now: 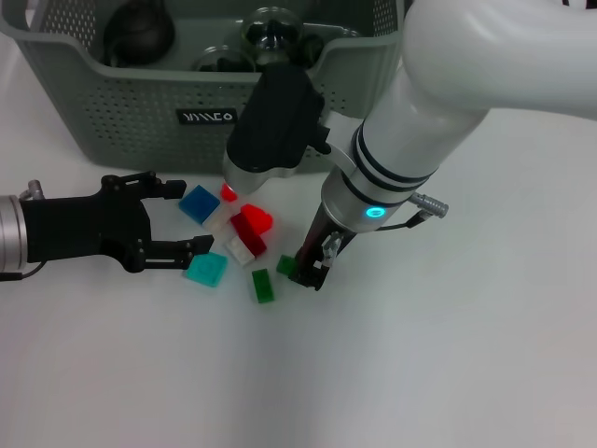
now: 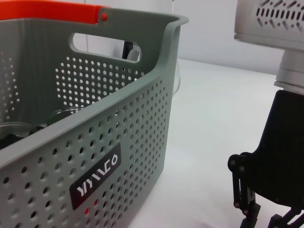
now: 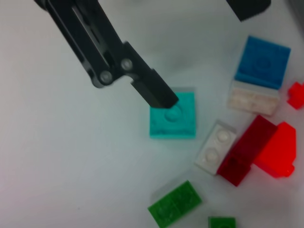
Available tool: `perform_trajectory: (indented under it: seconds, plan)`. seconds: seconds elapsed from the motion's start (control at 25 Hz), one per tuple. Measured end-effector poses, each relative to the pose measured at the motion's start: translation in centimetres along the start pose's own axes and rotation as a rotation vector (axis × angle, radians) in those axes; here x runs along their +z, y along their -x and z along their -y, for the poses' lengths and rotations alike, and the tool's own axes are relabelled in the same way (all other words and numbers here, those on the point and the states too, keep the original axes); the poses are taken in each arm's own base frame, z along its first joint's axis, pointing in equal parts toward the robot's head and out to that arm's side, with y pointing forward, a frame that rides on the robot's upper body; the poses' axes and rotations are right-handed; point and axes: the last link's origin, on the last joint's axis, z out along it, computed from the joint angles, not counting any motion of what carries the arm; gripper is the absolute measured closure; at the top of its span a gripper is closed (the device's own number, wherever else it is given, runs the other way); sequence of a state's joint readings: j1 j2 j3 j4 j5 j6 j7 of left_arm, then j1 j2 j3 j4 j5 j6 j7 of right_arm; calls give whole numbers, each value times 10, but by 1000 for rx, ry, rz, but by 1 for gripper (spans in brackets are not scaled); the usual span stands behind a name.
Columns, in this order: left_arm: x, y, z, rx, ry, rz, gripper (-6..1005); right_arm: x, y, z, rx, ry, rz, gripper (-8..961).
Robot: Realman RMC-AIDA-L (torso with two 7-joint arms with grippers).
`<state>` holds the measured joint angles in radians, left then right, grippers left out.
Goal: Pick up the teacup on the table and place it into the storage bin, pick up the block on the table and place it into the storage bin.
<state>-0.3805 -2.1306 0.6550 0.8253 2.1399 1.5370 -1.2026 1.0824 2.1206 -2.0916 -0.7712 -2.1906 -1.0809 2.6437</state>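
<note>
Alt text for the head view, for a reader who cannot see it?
Both grippers flank scattered bricks before the storage bin: the open left gripper beside a turquoise brick, the right gripper at a green brick.

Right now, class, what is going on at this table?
A pile of small blocks lies before the storage bin, which already holds glassware. The left gripper, fingers open, reaches in from the side, one finger at the turquoise block. The right gripper points down at a small green block. Nothing is lifted.
</note>
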Motion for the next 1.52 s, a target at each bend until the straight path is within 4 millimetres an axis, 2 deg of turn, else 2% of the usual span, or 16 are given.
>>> perform_trajectory:
  seconds: [0.12, 0.2, 0.4, 0.56, 0.68, 0.76, 0.88, 0.96, 1.04, 1.12, 1.16, 1.32, 1.52]
  plan:
    - [0, 0, 0, 0, 0, 0, 141, -6, 2, -2, -4, 1, 21, 751]
    - [-1, 1, 0, -3, -2, 2, 141, -12, 0, -1, 0, -13, 21, 748]
    - [-8, 5, 1, -18, -24, -4, 141, -43, -8, 6, 40, -25, 15, 739]
    - [-16, 11, 0, -40, -47, -7, 140, -86, -15, 11, 111, 26, 64, 732]
    - [-19, 14, -3, -48, -48, -7, 140, -132, -13, 15, 147, 63, 163, 727]
    - [-19, 14, -4, -50, -44, -9, 140, -170, -6, 18, 155, 93, 268, 724]
    - [-18, 13, -5, -48, -32, -9, 140, -211, 5, 27, 145, 102, 391, 718]
    - [-16, 12, -6, -44, -19, -9, 140, -233, 13, 36, 129, 58, 465, 715]
    - [-13, 11, -8, -41, -3, -11, 140, -246, 22, 48, 114, -27, 515, 712]
    - [-11, 9, -10, -36, 20, -10, 141, -245, 36, 66, 97, -160, 522, 708]
    - [-10, 9, -11, -34, 28, -9, 141, -245, 36, 66, 97, -160, 522, 706]
    - [-10, 9, -12, -33, 38, -4, 141, -221, 46, 87, 100, -252, 471, 700]
    - [-10, 12, -13, -37, 46, 17, 141, -183, 44, 115, 138, -298, 395, 691]
